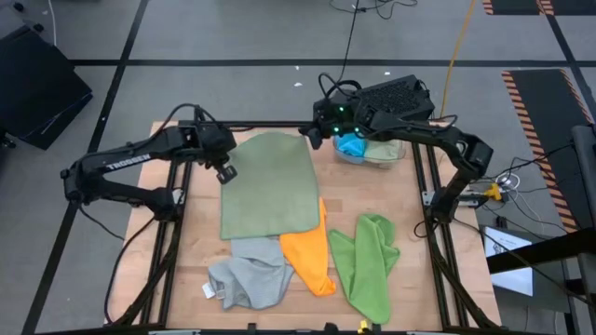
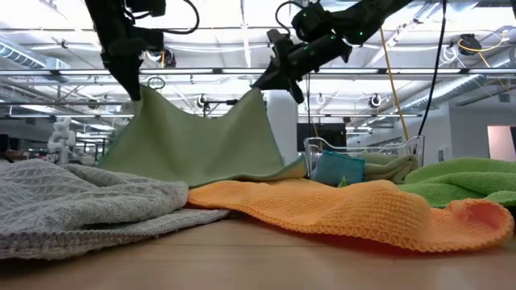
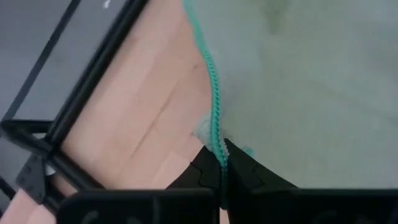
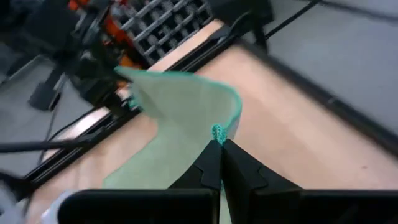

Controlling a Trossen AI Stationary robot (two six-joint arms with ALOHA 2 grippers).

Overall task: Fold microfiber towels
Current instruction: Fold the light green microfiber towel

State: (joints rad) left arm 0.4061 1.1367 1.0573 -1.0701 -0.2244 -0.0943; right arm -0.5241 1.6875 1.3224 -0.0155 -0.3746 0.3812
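1. Sage green towel point(image 1: 271, 183) held up by its two far corners over the far half of the wooden table point(image 1: 410, 209); soft, matte, roughly square, sagging between the corners with its near edge trailing on the wood, rim stitched in teal thread
2. Left gripper point(image 1: 226, 173) pinched tight on the far left corner, fingers point(image 3: 239, 176) closed over the stitched hem
3. Right gripper point(image 1: 315, 139) clamped on the far right corner, raised above the table, a small teal knot of hem poking out at the fingertips
4. Orange towel point(image 1: 310, 254) lying crumpled just near of the green one, waffle-like knit, partly tucked under its near right edge
5. Grey towel point(image 1: 249, 274) bunched at the near left, coarse diamond weave, small white tag at its edge
6. Lime green towel point(image 1: 367, 260) folded loosely at the near right, plush nap
7. Clear plastic bin at the far right, holding a bright blue towel point(image 1: 351, 146) and another pale cloth
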